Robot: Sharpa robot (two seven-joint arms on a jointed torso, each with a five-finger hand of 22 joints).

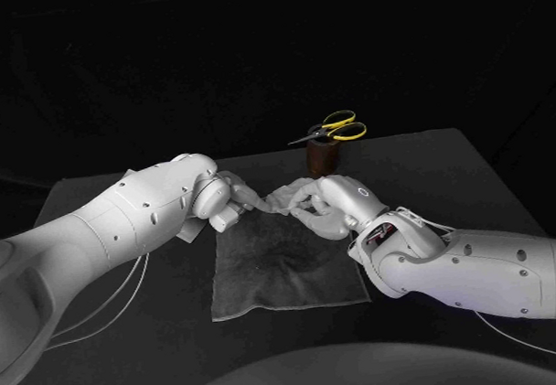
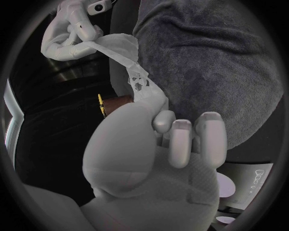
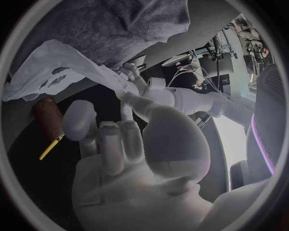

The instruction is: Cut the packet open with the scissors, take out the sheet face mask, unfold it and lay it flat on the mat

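Note:
The white sheet face mask [image 1: 273,198] hangs partly unfolded between my two hands above the far end of the grey mat [image 1: 285,270]. My left hand [image 1: 226,200] pinches one end of it. My right hand [image 1: 314,205] holds the other end. In the left wrist view the mask [image 2: 136,72], with its cut-out holes, runs from my left hand [image 2: 177,139] up to my right hand [image 2: 67,30], beside the mat [image 2: 204,57]. The right wrist view shows the mask [image 3: 54,67] spread out to the left of both my hands. Yellow-handled scissors [image 1: 331,130] stand in a brown holder [image 1: 321,157].
The scissors' holder stands at the table's far edge, just behind my hands. Black table [image 1: 122,354] surrounds the mat on every side. The holder [image 3: 48,115] and a yellow scissor handle [image 3: 51,147] also show past my right hand.

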